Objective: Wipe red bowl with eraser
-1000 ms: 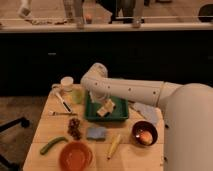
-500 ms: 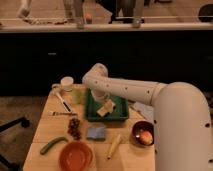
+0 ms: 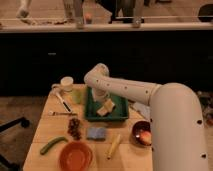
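The eraser (image 3: 106,107), a tan block with a paler top face, lies askew in the green tray (image 3: 121,112) near the middle of the table (image 3: 50,125). The gripper (image 3: 100,98) hangs at its 11 o'clock, close over it; it is open and does not grasp the block. The red bowl (image 3: 76,156), glossy and plain inside, sits at the table's front edge, at 7 o'clock from the tray. A blue sponge (image 3: 96,133) lies between them, and a dark brown bowl (image 3: 141,134) sits at the tray's 4 o'clock.
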Controlling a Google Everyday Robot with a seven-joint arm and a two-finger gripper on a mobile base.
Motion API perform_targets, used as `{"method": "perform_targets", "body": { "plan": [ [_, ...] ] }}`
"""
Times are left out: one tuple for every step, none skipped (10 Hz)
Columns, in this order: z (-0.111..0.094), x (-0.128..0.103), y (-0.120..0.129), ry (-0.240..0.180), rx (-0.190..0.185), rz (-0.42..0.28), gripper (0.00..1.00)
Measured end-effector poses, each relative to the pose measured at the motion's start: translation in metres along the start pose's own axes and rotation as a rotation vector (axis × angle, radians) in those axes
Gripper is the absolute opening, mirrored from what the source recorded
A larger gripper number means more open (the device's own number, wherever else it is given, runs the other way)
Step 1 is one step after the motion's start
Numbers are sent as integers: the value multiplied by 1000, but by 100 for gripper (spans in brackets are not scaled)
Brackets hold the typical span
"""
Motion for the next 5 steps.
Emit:
{"method": "perform_targets", "body": {
  "plan": [
    [3,2,1,-12,18,-20,80],
    [5,4,3,-19,33,-35,80],
    [8,5,4,-24,42,-46,80],
    [12,6,6,-27,46,-60,80],
    [17,5,8,-28,45,-76,80]
  ]
}}
